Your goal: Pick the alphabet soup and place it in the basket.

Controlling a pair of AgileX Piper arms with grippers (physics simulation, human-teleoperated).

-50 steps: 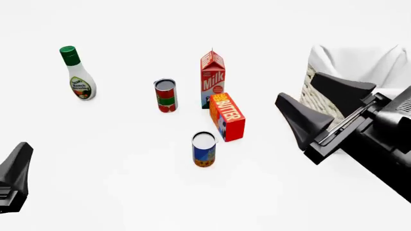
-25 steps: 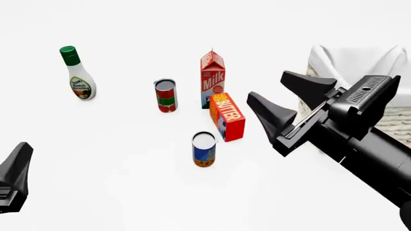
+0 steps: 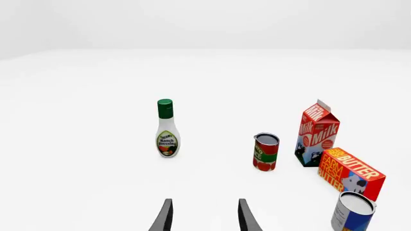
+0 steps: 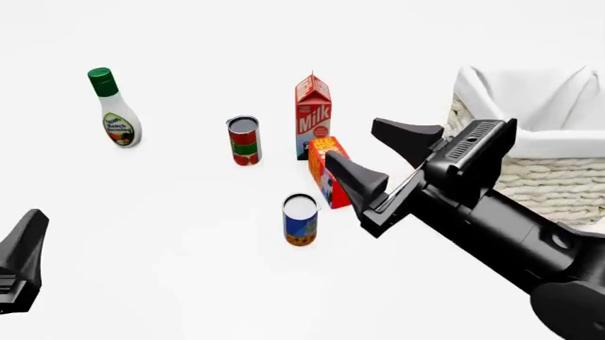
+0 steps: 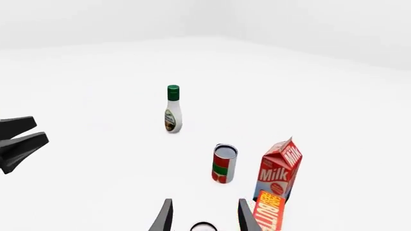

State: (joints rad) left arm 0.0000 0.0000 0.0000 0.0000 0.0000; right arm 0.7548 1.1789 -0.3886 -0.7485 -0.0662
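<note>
While the black right gripper (image 4: 380, 162) hangs wide open and empty, the blue-labelled cylindrical soup can (image 4: 300, 220) stands just left-below its fingers. Orange butter box (image 4: 328, 172) crowds the can's far right. Left side open.

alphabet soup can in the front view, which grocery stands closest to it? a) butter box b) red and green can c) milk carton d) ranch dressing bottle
a: the alphabet soup stands upright just in front of the butter box, while the milk carton, the red-and-green can and the ranch dressing bottle all stand farther from it.
</note>
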